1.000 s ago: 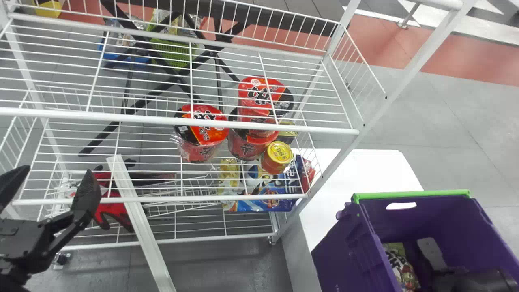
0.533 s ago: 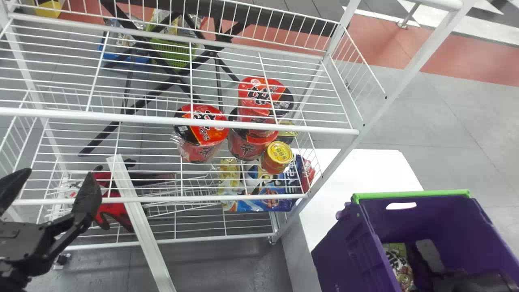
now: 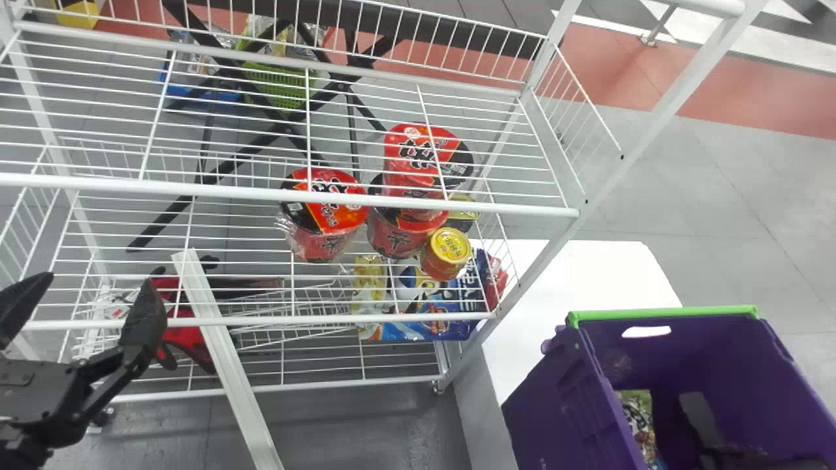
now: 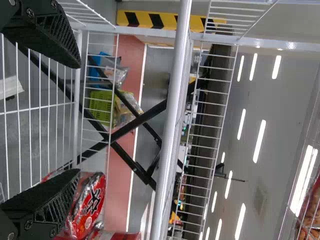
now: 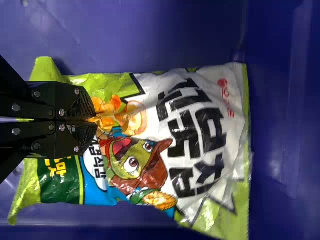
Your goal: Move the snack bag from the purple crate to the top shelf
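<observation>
Snack bag pinched by the right tool in the purple crate, four o'clock; now to be lifted clear, then carried to the top shelf, ten o'clock!

Snack bag in the crate, right of the rack holding cups.

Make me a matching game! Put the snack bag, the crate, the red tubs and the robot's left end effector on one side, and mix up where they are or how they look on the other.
Things:
1. snack bag
2. purple crate
3. red tubs
4. left end effector

Places and looks:
A. standing on the wire rack
B. open
C. lying inside the crate
D. has a green strip along its rim

Right pairs: 1-C, 2-D, 3-A, 4-B
</observation>
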`<state>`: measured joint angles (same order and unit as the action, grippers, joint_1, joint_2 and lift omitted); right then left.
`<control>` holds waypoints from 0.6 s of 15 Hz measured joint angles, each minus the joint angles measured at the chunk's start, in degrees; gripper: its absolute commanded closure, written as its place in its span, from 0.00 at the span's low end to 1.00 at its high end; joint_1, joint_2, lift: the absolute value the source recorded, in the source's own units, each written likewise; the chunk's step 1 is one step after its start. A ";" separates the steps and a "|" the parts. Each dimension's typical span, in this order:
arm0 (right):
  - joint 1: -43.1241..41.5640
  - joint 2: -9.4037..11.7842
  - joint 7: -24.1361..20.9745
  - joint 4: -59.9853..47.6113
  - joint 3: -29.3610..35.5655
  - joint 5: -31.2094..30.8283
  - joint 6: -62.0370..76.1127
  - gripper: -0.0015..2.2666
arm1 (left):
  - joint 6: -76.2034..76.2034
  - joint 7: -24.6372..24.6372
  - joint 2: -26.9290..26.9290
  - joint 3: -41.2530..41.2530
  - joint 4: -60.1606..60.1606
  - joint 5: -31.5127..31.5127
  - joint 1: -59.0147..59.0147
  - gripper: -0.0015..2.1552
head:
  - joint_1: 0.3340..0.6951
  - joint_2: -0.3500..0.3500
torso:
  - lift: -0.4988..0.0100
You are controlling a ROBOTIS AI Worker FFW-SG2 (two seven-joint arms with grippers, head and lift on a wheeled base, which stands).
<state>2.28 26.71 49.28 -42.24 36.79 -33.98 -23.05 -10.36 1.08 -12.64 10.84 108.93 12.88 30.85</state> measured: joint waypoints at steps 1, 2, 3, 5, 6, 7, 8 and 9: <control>0.92 -0.09 0.45 -1.51 0.08 0.00 -0.96 0.81 | 0.11 0.05 0.04 0.03 0.03 -0.11 -0.02 0.03 | 1.00 0.00 | 0.09; 1.79 -0.14 1.68 -3.04 0.38 0.08 -1.89 0.81 | 0.35 0.07 0.08 0.05 0.04 -0.21 -0.09 0.03 | 1.00 0.00 | 0.10; 2.53 -0.26 2.79 -4.43 0.89 0.16 -2.41 0.81 | 0.65 0.08 0.19 0.11 0.05 -0.38 -0.18 0.03 | 1.00 0.00 | 0.11; 4.69 -1.44 3.20 -8.02 2.01 0.18 -1.37 0.81 | 0.99 0.24 0.34 0.36 0.08 -0.75 -0.26 0.03 | 1.00 0.00 | 0.13; 5.98 -2.74 3.25 -10.55 3.12 0.13 -0.79 0.81 | 1.09 0.39 0.45 0.50 0.08 -1.16 -0.26 0.03 | 1.00 0.00 | 0.13; 7.57 -4.75 3.37 -14.24 4.64 0.00 -0.54 0.81 | 1.18 0.74 0.51 0.75 0.07 -1.73 -0.28 0.03 | 1.00 0.00 | 0.14; 9.44 -7.09 3.40 -18.39 5.80 -0.08 -0.48 0.81 | 1.27 0.93 0.53 0.96 0.01 -2.11 -0.28 0.03 | 1.00 0.00 | 0.15; 11.50 -9.57 3.44 -22.88 6.72 -0.09 -0.47 0.81 | 1.39 1.00 0.53 1.08 -0.02 -2.31 -0.29 0.03 | 1.00 0.00 | 0.16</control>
<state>13.78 17.14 52.72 -65.12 43.51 -34.07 -23.52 -8.97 2.07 -12.12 11.92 108.91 10.56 30.56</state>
